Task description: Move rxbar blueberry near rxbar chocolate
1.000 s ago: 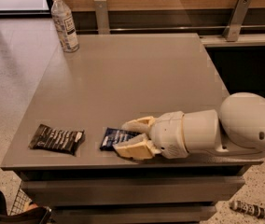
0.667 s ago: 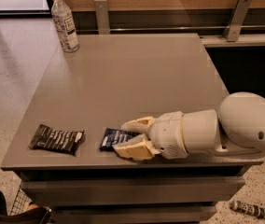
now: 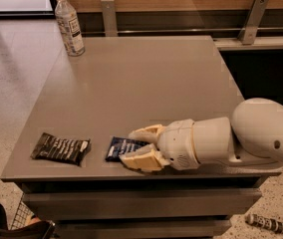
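The rxbar blueberry (image 3: 123,148), a small navy wrapper with white lettering, lies flat near the front edge of the table (image 3: 146,83). Just to its left, apart by a narrow strip of bare tabletop, lies the rxbar chocolate (image 3: 61,149), a black-brown wrapper with a pale right end. The two bars sit roughly in line, parallel to the front edge. The gripper (image 3: 140,147) reaches in low from the right, at the blueberry bar's right end. Its fingers (image 3: 146,132) stand apart, one behind the wrapper and one in front of it, so that the bar's end lies between them. Whether the pads touch the wrapper cannot be told. A clear water bottle (image 3: 70,24) stands upright at the far left corner, well apart from both bars.

Step in hand, as judged: the placing stage, with the blueberry bar already close beside the chocolate one and the task near its end. The next move calls for the gripper to draw back to the right or lift straight up, without dragging the light wrapper along or nudging it toward the front edge
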Controlling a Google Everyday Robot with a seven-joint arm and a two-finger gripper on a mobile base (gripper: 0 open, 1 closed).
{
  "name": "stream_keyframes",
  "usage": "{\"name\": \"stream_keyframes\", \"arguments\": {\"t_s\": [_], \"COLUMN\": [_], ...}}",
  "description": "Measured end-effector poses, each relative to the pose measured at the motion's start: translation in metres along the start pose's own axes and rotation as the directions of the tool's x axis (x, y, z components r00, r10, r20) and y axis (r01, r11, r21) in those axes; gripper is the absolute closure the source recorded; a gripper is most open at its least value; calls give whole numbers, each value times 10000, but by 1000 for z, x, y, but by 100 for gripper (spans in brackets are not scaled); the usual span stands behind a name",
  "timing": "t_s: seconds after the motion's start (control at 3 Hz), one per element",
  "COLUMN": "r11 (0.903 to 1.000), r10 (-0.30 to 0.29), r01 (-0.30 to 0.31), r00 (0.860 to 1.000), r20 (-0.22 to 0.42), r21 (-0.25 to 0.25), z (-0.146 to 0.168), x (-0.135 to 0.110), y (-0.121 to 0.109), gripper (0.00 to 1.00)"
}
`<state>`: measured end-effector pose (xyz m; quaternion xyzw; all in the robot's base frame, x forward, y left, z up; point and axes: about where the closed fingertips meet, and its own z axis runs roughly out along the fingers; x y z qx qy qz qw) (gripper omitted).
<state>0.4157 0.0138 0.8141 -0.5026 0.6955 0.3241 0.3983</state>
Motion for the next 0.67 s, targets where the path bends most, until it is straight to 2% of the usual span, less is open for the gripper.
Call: {"name": "stream_keyframes", "arguments": {"t_s": [0.33,0.67], "r11": [10000,10000], "r10": [-59,-66], "r01": [59,66], "r00": [10000,10000], "r20": [-32,-36], "r21": [-15,-16], "z": [1,1], "x": [-2,-2], "y": [2,2], "gripper": [0,0]}}
